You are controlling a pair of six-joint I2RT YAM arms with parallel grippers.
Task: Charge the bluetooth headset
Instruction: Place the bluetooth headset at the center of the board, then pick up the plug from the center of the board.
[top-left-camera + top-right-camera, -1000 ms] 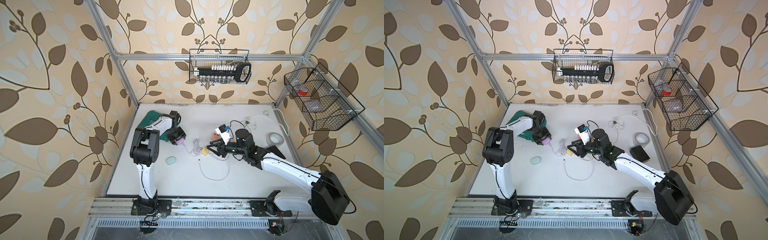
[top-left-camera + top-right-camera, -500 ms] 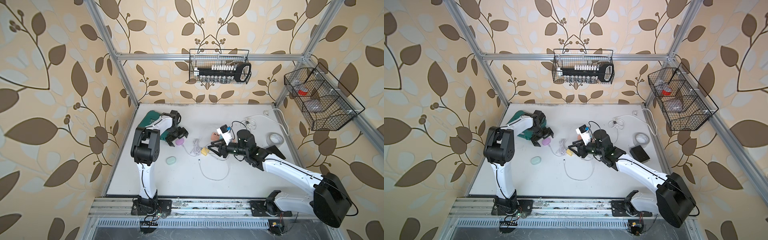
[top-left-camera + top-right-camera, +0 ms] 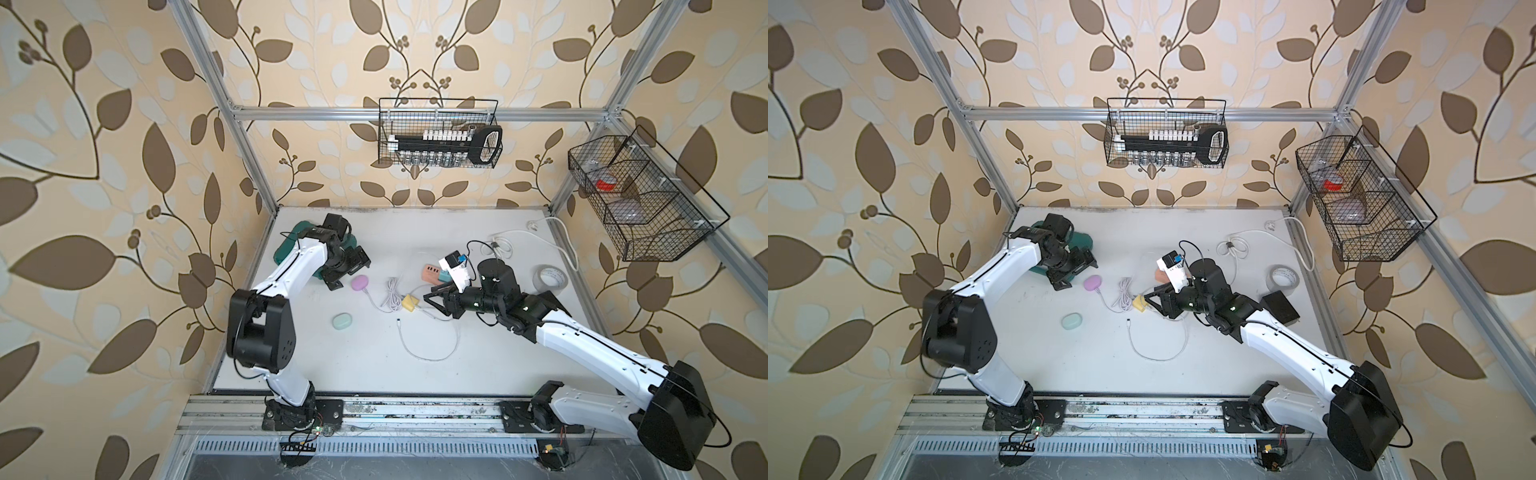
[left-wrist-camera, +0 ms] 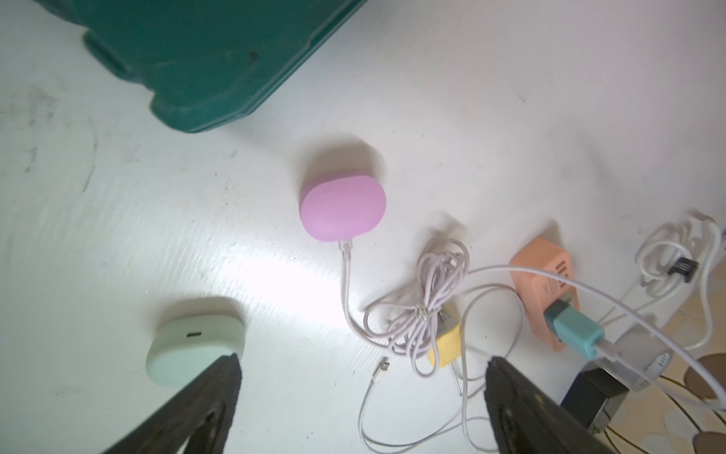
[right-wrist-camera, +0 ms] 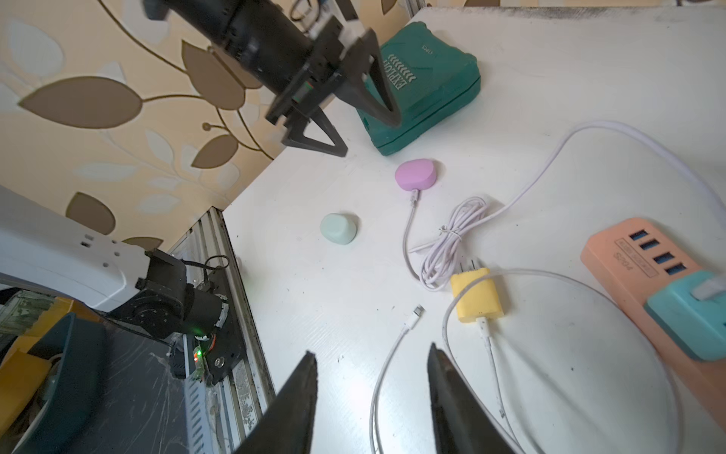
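A pink bluetooth headset case (image 3: 360, 283) (image 3: 1092, 283) (image 4: 342, 208) (image 5: 415, 179) lies flat on the white table with a lavender cable (image 4: 428, 291) plugged into it. The cable's bundle lies beside a yellow charger plug (image 3: 409, 302) (image 5: 476, 295). My left gripper (image 3: 351, 272) (image 3: 1077, 274) (image 4: 363, 359) hangs open just behind the pink case, holding nothing. A mint case (image 3: 342, 321) (image 4: 188, 346) lies nearer the front. My right gripper (image 3: 434, 305) (image 5: 371, 351) stands open and empty over a white cable with a loose connector (image 5: 418, 310).
A peach power strip (image 3: 436, 274) (image 5: 648, 267) carries a teal adapter (image 5: 683, 314). A green tool case (image 3: 307, 249) sits at the back left under my left arm. A tape roll (image 3: 549, 277), a black box (image 3: 1281, 306) and a coiled white cord (image 3: 496, 245) lie at the right.
My left gripper has opened, let go of the pink case and drawn back a little toward the green tool case. The right arm has hardly moved.
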